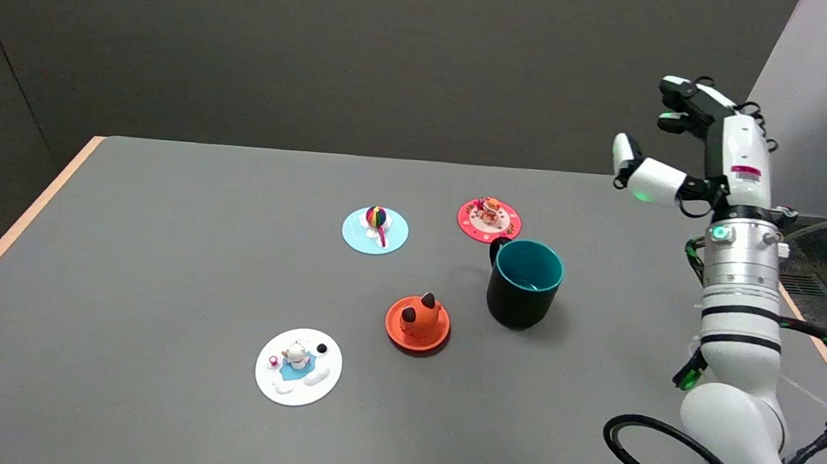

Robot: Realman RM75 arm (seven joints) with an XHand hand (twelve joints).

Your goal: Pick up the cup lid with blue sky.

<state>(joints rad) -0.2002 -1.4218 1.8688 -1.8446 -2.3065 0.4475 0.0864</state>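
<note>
Fingers (671,105) of the right hand (686,146) are spread apart in the air, holding nothing, raised high above the table's (160,256) right side. Well to its left, the light blue lid (375,230) with a striped balloon lies flat mid-table. Just right of that sits a red lid (489,219), behind the teal mug (524,283). Nearer me rest an orange lid (417,323) and a white lid (298,367).

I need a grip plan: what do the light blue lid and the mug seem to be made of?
Light blue cup lid: looks like soft matte silicone, a flat thin disc with a moulded colourful figure on top; plastic is possible. Mug: probably glazed ceramic, with thick walls, a dark outside and a teal inside with a slight sheen.
</note>
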